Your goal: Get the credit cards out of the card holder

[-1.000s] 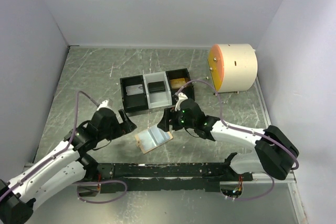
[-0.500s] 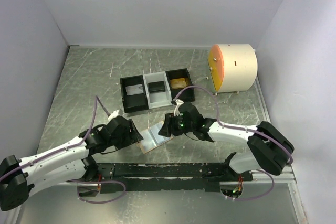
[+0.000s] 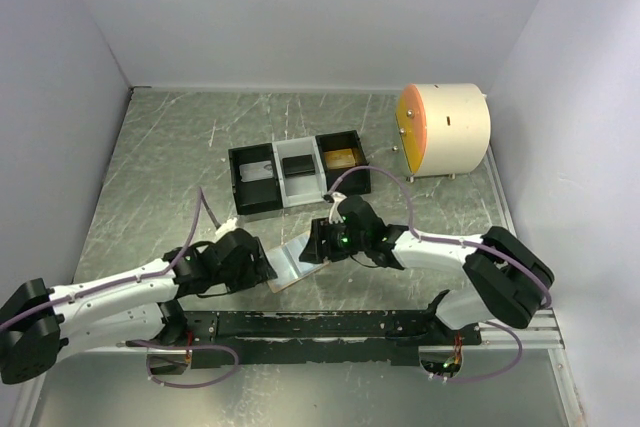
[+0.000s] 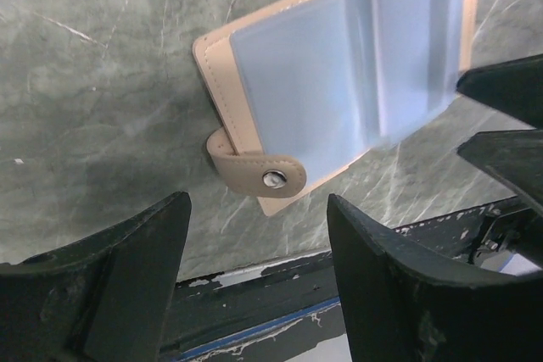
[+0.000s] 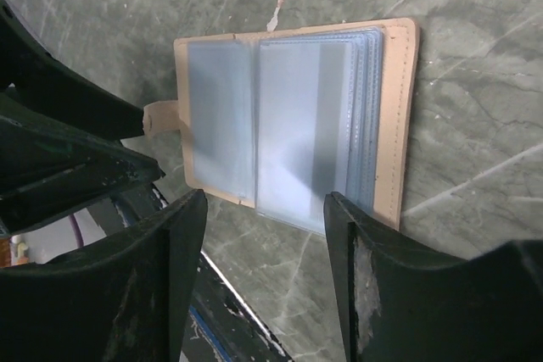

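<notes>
Near the worktop [image 3: 150,167] front edge, the card holder [image 3: 290,265] is lying open; left jaws and right jaws are gaping, empty.

Blk/white 3-compartment tray [image 3: 256,207] on scratched table [image 3: 160,167]; cream cyl. [image 3: 450,132], maybe a drum, to its right.

Overhead and close wrist views share card holder [image 5: 288,125].

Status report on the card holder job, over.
Left gripper open, jaws facing the snap tab. Right gripper open above the sleeves. Card holder flat, spread open on the table. Nothing in the way.
</notes>
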Robot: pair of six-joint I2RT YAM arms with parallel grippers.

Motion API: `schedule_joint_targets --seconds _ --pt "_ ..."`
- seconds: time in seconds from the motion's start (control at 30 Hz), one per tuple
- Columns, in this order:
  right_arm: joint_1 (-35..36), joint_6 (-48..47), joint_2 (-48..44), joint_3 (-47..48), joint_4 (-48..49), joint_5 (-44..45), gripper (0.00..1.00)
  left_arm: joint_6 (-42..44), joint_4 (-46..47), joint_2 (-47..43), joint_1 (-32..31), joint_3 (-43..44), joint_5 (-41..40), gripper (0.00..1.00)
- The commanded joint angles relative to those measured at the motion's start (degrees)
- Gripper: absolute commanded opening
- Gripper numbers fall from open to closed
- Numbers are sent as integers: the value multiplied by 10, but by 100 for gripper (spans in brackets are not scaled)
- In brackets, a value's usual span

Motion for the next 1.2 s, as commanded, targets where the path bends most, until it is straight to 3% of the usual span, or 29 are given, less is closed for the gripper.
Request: schedule_joint_targets --seconds 0.0,0.13,0.2,0.3,0.43,0.67,0.83,1.17 --pt "2 -16 -33 17 -49 42 63 -23 2 24 -21 11 -11 76" --pt "1 -12 -59 16 -63 76 84 -46 -8 42 -36 18 -35 75" --pt "-1 -2 -68 10 -58 91 99 -71 -7 43 -37 17 -46 75" --pt "-8 5 -72 1 -33 60 100 -88 24 38 -37 3 -58 73" --pt "-22 -5 -56 3 -25 9 100 -115 40 37 -38 -16 -59 69" --pt "-25 21 -36 -20 -2 8 95 -125 69 31 -38 -42 -51 60" --pt "-24 15 11 -4 4 -43 84 -112 49 35 -37 -32 -64 55" --pt "-23 -3 6 12 -41 -3 63 -97 46 62 -38 -22 -68 43"
